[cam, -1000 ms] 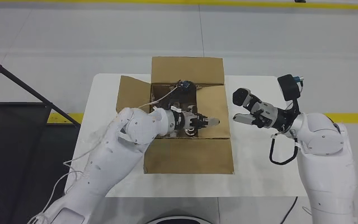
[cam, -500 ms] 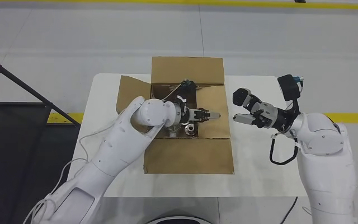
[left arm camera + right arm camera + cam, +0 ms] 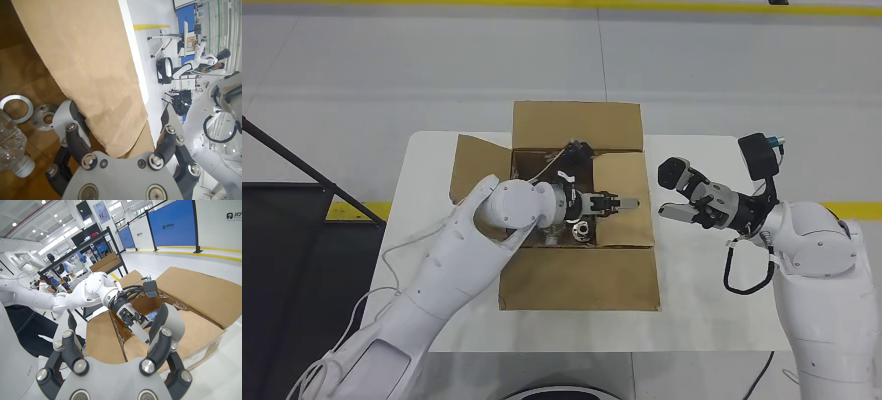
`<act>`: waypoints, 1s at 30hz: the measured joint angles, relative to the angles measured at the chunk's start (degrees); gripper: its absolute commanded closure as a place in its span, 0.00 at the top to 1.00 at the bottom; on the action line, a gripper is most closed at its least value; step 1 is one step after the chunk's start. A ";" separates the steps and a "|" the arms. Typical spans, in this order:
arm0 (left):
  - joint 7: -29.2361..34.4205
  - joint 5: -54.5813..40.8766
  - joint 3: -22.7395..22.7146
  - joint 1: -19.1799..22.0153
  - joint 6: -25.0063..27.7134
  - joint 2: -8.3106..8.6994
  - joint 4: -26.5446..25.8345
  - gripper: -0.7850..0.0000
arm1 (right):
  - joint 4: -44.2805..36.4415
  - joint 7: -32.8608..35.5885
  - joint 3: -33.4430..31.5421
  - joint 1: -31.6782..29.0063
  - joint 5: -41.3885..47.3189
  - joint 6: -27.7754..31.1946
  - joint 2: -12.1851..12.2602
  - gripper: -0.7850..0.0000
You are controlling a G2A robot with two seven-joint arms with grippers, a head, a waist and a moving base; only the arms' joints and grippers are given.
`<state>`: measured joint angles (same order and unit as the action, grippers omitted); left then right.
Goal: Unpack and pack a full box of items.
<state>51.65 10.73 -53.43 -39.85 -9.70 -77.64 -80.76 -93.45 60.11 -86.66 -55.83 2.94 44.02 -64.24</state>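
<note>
White bench carries an open cardboard box, where the left tool straddles the right-hand flap, fingers spread, above a metal ring, flange and plastic bottle, while the right tool hovers released beside the box.

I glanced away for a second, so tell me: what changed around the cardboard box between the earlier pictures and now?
The left gripper slid a little toward the robot's right over the open brown cardboard box, reaching that side's flap, which now sits between its open fingers. Nothing was grasped or released. The right gripper stayed open beside the box; the box did not move.
</note>
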 measured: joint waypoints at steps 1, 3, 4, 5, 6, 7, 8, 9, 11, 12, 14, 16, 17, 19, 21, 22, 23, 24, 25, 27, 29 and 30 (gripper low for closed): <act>-0.03 0.14 -0.34 -0.34 -0.12 0.12 -0.77 1.00 | -0.31 -0.53 0.00 -0.22 -0.25 -0.25 0.00 1.00; -0.30 0.22 -1.13 -1.17 -0.28 0.36 -2.59 1.00 | -1.37 -2.81 -0.17 -1.02 -1.32 -0.67 0.08 1.00; -0.40 0.18 -1.43 -1.48 -0.28 0.44 -3.33 1.00 | -1.73 -3.67 -0.32 -1.36 -1.73 -0.70 0.14 1.00; -0.50 0.10 -1.75 -1.78 -0.25 0.53 -4.26 1.00 | -2.14 -4.53 -0.61 -1.77 -2.17 -0.69 0.25 1.00; -0.60 0.05 -1.90 -1.90 -0.21 0.56 -4.91 1.00 | -2.42 -5.02 -0.89 -2.08 -2.38 -0.67 0.34 1.00; -0.70 0.02 -1.95 -1.92 -0.18 0.57 -5.49 1.00 | -2.68 -5.42 -1.23 -2.40 -2.52 -0.66 0.44 1.00; -0.82 0.00 -1.88 -1.79 -0.15 0.55 -6.15 1.00 | -3.07 -5.85 -1.76 -2.85 -2.62 -0.65 0.59 1.00; -0.98 -0.02 -1.73 -1.58 -0.10 0.49 -6.57 1.00 | -3.38 -6.10 -2.20 -3.23 -2.67 -0.65 0.72 1.00; -1.46 -0.31 -1.13 -0.89 0.11 0.25 -7.31 1.00 | -4.19 -6.77 -3.37 -4.23 -2.77 -0.68 1.01 1.00; -1.73 -0.54 -0.81 -0.52 0.25 0.11 -7.51 1.00 | -4.56 -7.11 -3.89 -4.73 -2.81 -0.69 1.13 1.00; -2.42 -1.17 0.08 0.47 0.76 -0.27 -7.62 1.00 | -5.38 -7.99 -5.10 -6.02 -2.88 -0.59 1.40 1.00; -3.21 -1.79 0.94 1.39 1.37 -0.66 -7.36 1.00 | -5.96 -8.82 -6.15 -7.19 -2.82 -0.38 1.61 1.00; -3.98 -2.39 1.59 2.06 2.10 -0.98 -7.06 1.00 | -6.31 -9.42 -6.88 -8.02 -2.78 -0.19 1.75 1.00; -5.36 -3.16 2.74 3.05 3.47 -1.51 -6.18 1.00 | -6.82 -10.38 -8.08 -9.29 -2.80 0.11 1.95 1.00; -6.99 -3.73 4.42 4.28 4.75 -2.23 -4.70 1.00 | -7.46 -11.60 -9.67 -10.91 -2.79 0.57 2.18 1.00; -7.67 -4.02 5.16 4.82 5.17 -2.56 -3.97 1.00 | -7.75 -12.14 -10.38 -11.65 -2.80 0.74 2.28 1.00; -8.55 -4.42 6.10 5.55 5.58 -3.01 -2.95 1.00 | -8.15 -12.87 -11.39 -12.68 -2.87 0.93 2.40 1.00; -9.20 -4.76 6.75 6.07 5.90 -3.35 -2.21 1.00 | -8.45 -13.43 -12.19 -13.45 -3.01 1.00 2.49 1.00; -9.88 -5.09 7.35 6.55 6.24 -3.67 -1.47 1.00 | -8.74 -14.03 -13.02 -14.25 -3.22 1.00 2.58 1.00; -11.31 -5.88 8.70 7.57 7.03 -4.45 0.27 1.00 | -9.45 -15.57 -15.10 -16.19 -3.83 0.87 2.76 1.00; -12.37 -6.59 10.03 8.50 7.81 -5.22 2.04 1.00 | -10.15 -17.29 -17.29 -18.19 -4.53 0.47 2.90 1.00; -12.61 -6.93 10.61 8.89 8.09 -5.55 2.82 1.00 | -10.46 -18.05 -18.21 -19.07 -4.84 0.24 2.95 1.00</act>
<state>39.04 3.80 -42.82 -30.96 -1.61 -83.19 -77.94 -103.90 42.06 -104.86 -74.90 -1.90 44.26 -61.29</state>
